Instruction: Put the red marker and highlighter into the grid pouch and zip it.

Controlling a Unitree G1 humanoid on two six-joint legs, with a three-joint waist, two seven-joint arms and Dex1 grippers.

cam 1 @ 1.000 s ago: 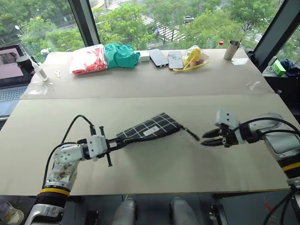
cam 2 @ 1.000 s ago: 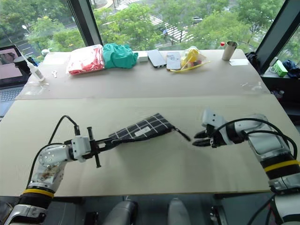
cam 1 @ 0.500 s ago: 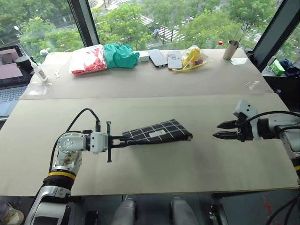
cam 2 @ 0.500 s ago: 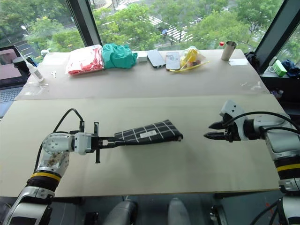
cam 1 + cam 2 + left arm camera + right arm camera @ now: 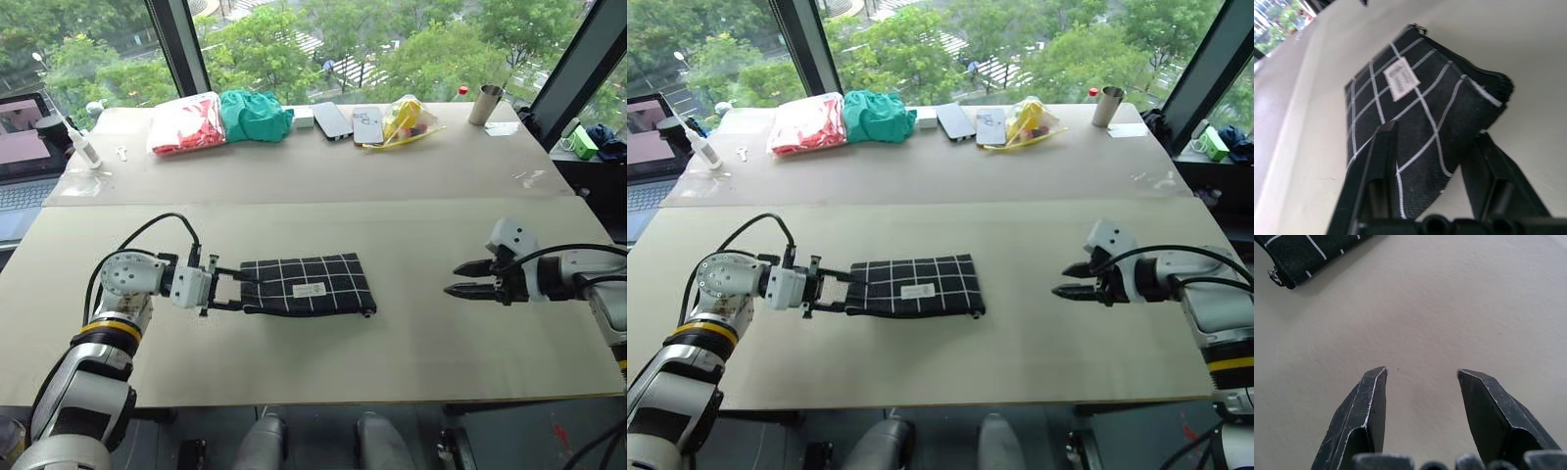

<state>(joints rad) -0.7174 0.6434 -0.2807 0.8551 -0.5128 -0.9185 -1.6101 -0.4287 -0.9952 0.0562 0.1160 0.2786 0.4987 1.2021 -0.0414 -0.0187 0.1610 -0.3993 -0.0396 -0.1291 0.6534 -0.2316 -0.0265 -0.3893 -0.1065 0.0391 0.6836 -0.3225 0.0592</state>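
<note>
I see one grid pouch in the air just above the near table. My left gripper straddles its edge, fingers spread apart; my right gripper hovers well apart, fingers parted, empty. Two phones lie on the far table.

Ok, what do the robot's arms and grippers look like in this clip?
Both arms are silver-grey metal with a yellow-and-black band and looped black cables. The left gripper and right gripper each have two slim black fingers on a pale grey wrist block.
</note>
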